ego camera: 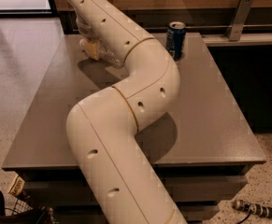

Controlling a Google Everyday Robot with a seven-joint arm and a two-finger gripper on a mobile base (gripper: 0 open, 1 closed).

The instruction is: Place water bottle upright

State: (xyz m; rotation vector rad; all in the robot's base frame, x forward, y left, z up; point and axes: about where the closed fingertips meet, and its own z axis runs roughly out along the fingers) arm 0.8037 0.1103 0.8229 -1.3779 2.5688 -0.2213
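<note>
Camera view looks down on a grey-brown rectangular table point(210, 115), with the thick cream-coloured jointed robot arm point(126, 120) sweeping from the lower edge up across the tabletop to the far left corner. The gripper point(84, 28) sits at that far left end, low over the table and mostly hidden behind the arm's last segment (it is closed, but whether it is gripping anything cannot be told). Just below it is the small clear ribbed plastic water bottle point(100, 54), which looks to be on its side on the table, its pale end toward the left and its body partly covered by the arm. A blue drink can point(175, 40) stands upright near the far edge, well apart from the bottle.
</note>
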